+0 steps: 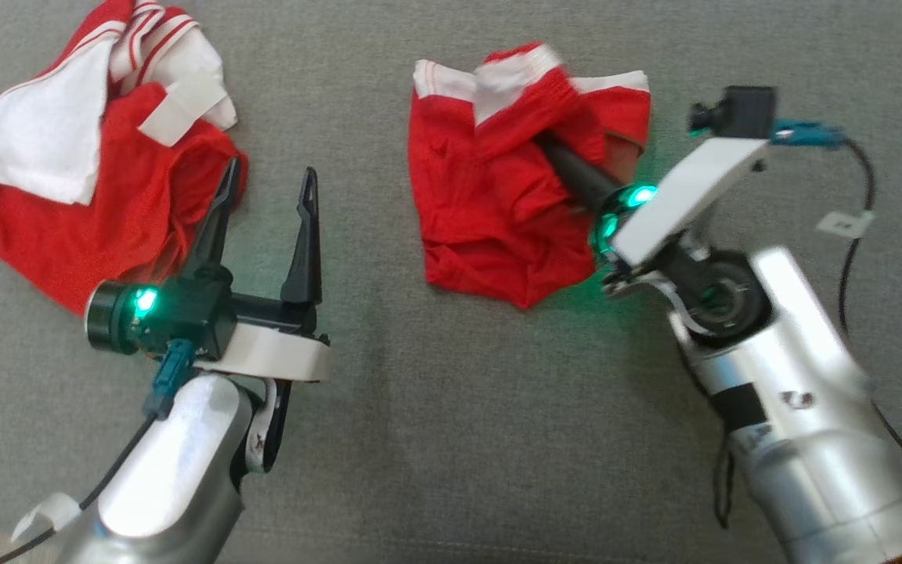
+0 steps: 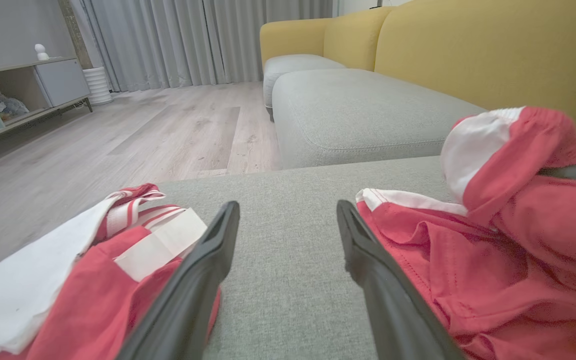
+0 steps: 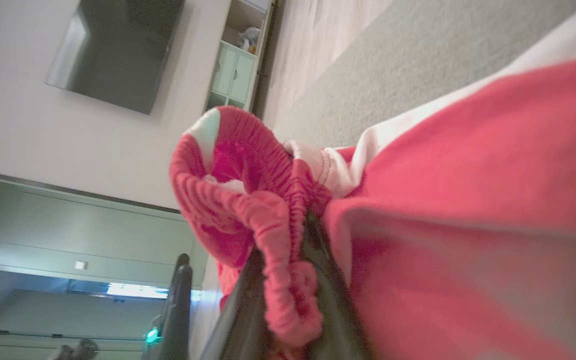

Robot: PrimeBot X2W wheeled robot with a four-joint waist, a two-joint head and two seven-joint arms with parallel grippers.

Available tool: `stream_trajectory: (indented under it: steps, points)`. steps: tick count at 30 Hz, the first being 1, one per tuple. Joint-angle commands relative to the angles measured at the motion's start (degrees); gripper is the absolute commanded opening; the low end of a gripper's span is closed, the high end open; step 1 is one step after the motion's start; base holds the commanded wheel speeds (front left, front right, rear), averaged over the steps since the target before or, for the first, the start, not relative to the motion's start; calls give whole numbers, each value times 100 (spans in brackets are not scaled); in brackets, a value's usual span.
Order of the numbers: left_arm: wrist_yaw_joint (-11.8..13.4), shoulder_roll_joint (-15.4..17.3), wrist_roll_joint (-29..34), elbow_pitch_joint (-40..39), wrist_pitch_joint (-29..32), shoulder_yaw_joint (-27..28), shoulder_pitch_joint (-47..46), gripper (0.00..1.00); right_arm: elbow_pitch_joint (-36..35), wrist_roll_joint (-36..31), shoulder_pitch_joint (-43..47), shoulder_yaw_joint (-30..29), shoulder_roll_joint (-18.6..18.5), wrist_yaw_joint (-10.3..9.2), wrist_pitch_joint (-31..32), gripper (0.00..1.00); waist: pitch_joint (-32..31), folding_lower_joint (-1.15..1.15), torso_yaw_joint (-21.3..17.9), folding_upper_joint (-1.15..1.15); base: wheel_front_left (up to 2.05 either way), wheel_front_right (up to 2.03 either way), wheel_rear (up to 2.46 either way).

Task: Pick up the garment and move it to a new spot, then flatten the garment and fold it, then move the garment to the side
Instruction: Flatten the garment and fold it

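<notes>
right claw (image 1: pixel 554 155) tips hidden, garment (image 1: pixel 482 227) top blurred

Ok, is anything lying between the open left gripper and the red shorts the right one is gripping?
Nothing visible. Bare grey cushion lies between the left gripper and the shorts. The other red-and-white garment sits on the gripper's far side, away from them.

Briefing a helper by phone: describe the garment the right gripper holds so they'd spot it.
On the grey cushion lie two red-and-white garments. Yours is the right-hand garment, pinched by the right gripper. Unlike the left pile, it is nearly all red, with narrow white trim.
</notes>
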Motion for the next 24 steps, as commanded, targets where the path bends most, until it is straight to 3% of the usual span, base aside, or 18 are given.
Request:
stream_trajectory:
  steps: [1,2,3,4,15,17,18,21,24]
  points:
    - [-21,97,-19,-100,-77,193,-191,100,29,-183,-183,356,99,-4,-306,0,13,0,62,0,0,0,0]
    - [-24,83,-22,-83,-89,190,-193,100,136,-256,-247,511,99,-4,-462,0,16,0,78,0,0,0,0]
    - [-26,68,-24,-67,-100,186,-195,100,229,-310,-299,669,99,-4,-588,36,17,0,92,0,0,0,0]
    - [-26,56,-25,-52,-110,183,-195,100,305,-360,-350,803,100,-4,-747,100,15,0,101,0,0,0,0]
    - [-53,-3,-48,65,-192,195,-168,100,401,-1780,-679,2262,-13,-4,-2259,100,-21,0,69,0,0,0,0]
    - [-54,0,-50,65,-203,206,-157,100,323,-2265,-734,2573,-196,-4,-2577,100,-26,0,39,0,0,0,0]
    - [-56,6,-54,65,-212,216,-145,100,281,-2830,-791,2799,-419,-4,-2910,100,-37,0,10,0,0,0,0]
    - [-58,24,-62,74,-221,234,-126,100,181,-3469,-745,2809,-658,-4,-3368,100,-59,0,-35,0,0,0,0]
    - [-43,52,-57,59,-228,254,-105,100,18,-3885,-569,2432,-828,-4,-3749,100,-86,0,-76,0,0,0,0]
